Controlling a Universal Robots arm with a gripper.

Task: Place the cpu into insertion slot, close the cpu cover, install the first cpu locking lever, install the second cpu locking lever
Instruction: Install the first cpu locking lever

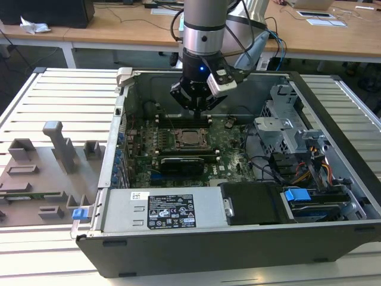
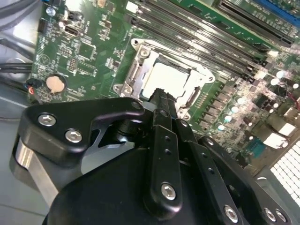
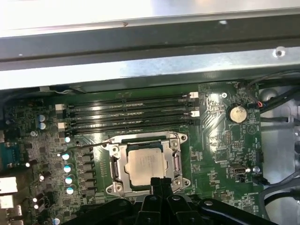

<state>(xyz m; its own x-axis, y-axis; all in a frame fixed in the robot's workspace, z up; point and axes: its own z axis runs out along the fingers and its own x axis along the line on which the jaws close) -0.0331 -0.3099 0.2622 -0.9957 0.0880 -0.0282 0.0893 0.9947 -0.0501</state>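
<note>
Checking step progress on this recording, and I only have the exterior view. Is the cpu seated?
Observer: Yes. In the first wrist view the cpu lies flat and square in place.
Operator: And the cover?
Observer: Down. The cpu cover frames the chip, whose metal top shows through the window.
Operator: What about the gripper?
Observer: In both wrist views the gripper has its fingers shut together, with the tips over the cover's edge. I cannot tell whether they touch it.

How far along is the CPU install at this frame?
Done: the cpu lies seated, with the cpu cover down over it. In hand: the hand, shut and empty, is at the cover's edge. Left: the locking levers; one wire lever shows beside the cover, latching unclear.
</note>
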